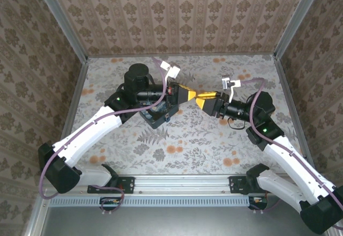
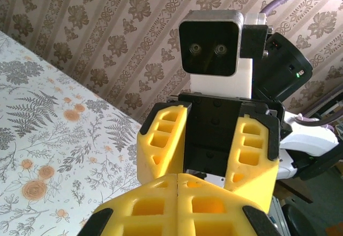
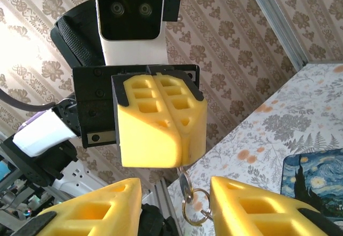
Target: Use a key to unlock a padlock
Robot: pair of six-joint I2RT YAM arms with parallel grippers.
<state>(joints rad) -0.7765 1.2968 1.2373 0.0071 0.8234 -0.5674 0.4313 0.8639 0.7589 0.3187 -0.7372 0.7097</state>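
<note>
The left gripper [image 3: 177,150] clamps a small silver ringed metal key [image 3: 186,185], which dangles between the right gripper's [image 2: 206,174] parted jaws. Releasing before those close would likely drop it.

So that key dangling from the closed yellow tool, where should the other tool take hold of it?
Probably the short stretch of key showing below the shut left tool, not the loose ring, which would likely swing. The open right tool has a finger either side of it, so it could come straight in from that facing side and close across the key.
</note>
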